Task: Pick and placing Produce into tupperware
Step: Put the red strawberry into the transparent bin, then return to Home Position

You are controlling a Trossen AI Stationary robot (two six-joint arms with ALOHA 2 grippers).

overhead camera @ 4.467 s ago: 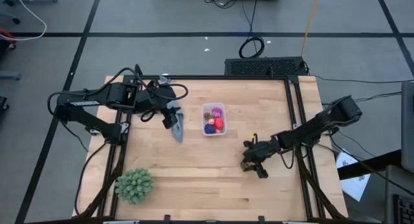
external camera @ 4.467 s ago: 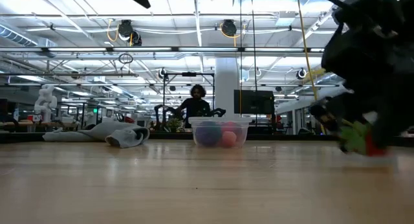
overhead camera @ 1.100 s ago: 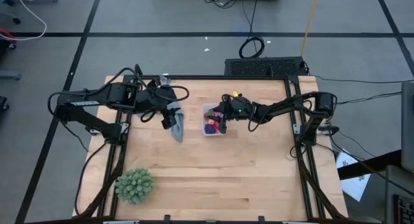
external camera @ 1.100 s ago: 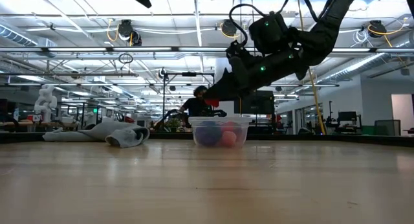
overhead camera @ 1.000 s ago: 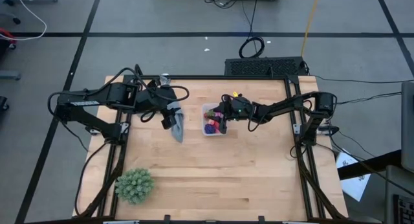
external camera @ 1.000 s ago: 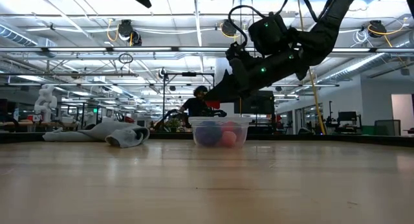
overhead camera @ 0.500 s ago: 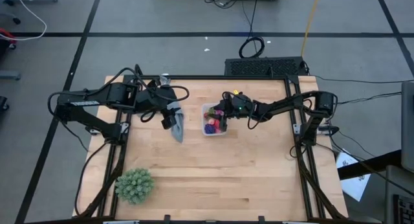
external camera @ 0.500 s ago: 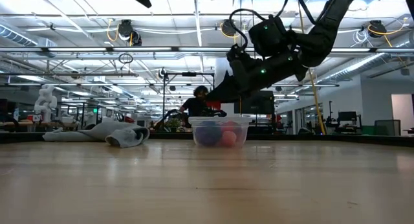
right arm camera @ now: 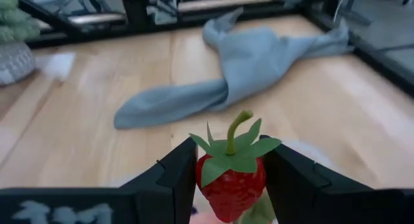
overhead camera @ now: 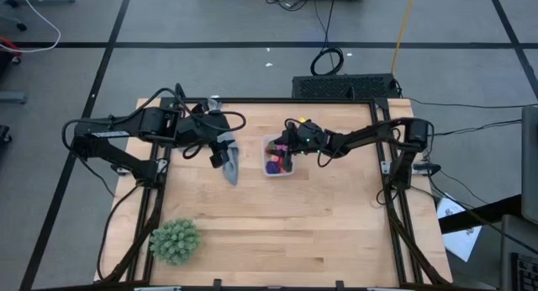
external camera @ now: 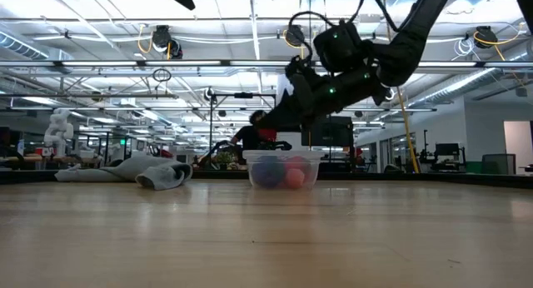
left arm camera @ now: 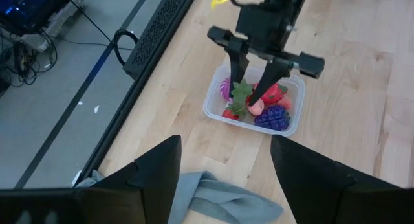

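- High view: we see the right gripper (overhead camera: 288,152) over the tupperware (overhead camera: 276,156); the left gripper (overhead camera: 225,155) waits beside the grey cloth (overhead camera: 230,168).
- Low view: the tupperware's far side faces a person (external camera: 254,131).
- Left wrist view: its fingers stand apart, holding nothing.
- Right wrist view: our fingers clamp a strawberry (right arm camera: 230,175).

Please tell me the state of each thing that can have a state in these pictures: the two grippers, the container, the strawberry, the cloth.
right gripper: shut on the strawberry, above the tupperware.
strawberry: held, not yet released.
tupperware: no lid on it, upright, partly filled with toy fruits.
left gripper: open, empty, over the grey cloth.
grey cloth: crumpled, lying on the table.
green spiky ball: resting on the table, untouched.
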